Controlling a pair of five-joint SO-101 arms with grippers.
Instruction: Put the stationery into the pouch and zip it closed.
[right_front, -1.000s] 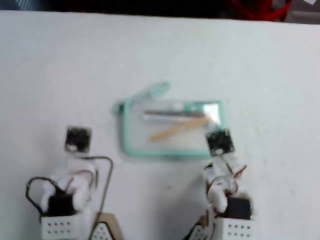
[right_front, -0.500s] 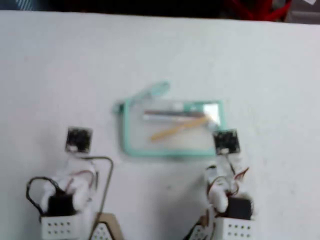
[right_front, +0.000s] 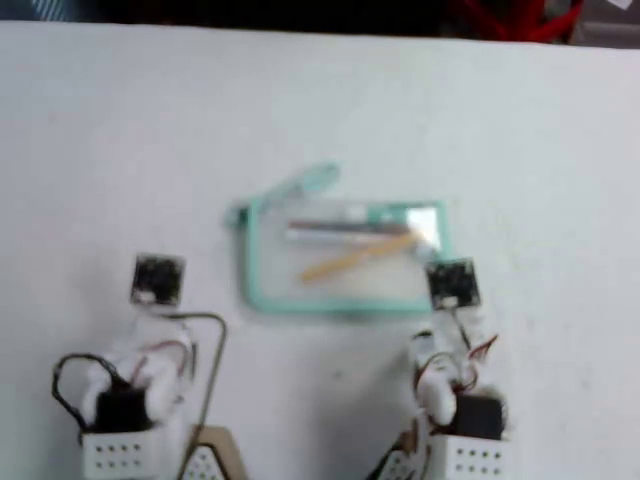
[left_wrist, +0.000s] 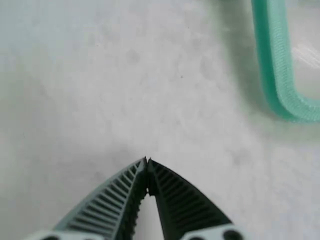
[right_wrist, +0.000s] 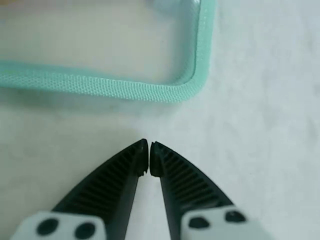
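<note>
**High view:** The pouch (right_front: 340, 300) lies near the middle of the surface, its long axis parallel to the near edge. A pencil (right_front: 355, 258) and a silvery pen (right_front: 335, 232) lie within its outline, and a teal strap (right_front: 305, 183) sticks out at its far left corner. The right arm (right_front: 453, 283) sits just beside the pouch's near right corner and is clearly the nearer one. The left arm (right_front: 157, 278) is well apart, toward the left edge.

**Left wrist view:** The left jaws are closed on nothing over the bare surface. The pouch's teal edge runs beyond the tips and off to one side.

**Right wrist view:** The right jaws are closed and empty. The pouch's rounded corner lies just ahead of the tips without touching them.
</note>
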